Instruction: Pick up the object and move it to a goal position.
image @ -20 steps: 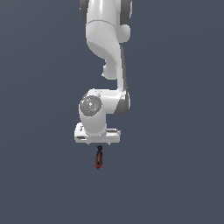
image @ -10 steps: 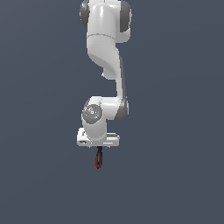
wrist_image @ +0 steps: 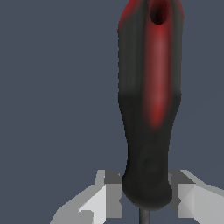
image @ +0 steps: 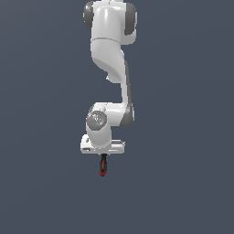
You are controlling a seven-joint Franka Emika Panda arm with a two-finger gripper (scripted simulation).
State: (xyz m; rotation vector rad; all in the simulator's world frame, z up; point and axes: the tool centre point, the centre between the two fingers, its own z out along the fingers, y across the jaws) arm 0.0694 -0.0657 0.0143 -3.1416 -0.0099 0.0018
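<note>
- Glossy white, smooth-shelled robot arm (image: 109, 59) with rounded segments and dark grey joint bands, hanging down against a flat slate-grey backdrop.
- Flat, boxy white two-fingered gripper (image: 103, 154) at the arm's lower end, below a round grey-capped wrist joint.
- Pinched between the fingers: a small screwdriver with a rounded red-and-black handle (image: 103, 167), lying flat on the surface and sticking out from under the gripper in the exterior view, far narrower than the white gripper body above it.
- Seen from the wrist camera, the same handle (wrist_image: 148, 105) filling much of the frame: a bulbous, matt black grip with a smooth red stripe running along its length and a red rounded butt end with a dark oval recess.
- Handle swelling into a rounded collar just between the fingers, with a thin dark metal shaft (wrist_image: 143, 216) emerging there, only a short stub visible.
- Pale grey, faceted fingertips (wrist_image: 103, 197) closed in on either side of the handle's collar, touching it on both flanks.
- Screwdriver still on the surface, crosswise to the gripper's own axis, handle end pointing out to the side.
</note>
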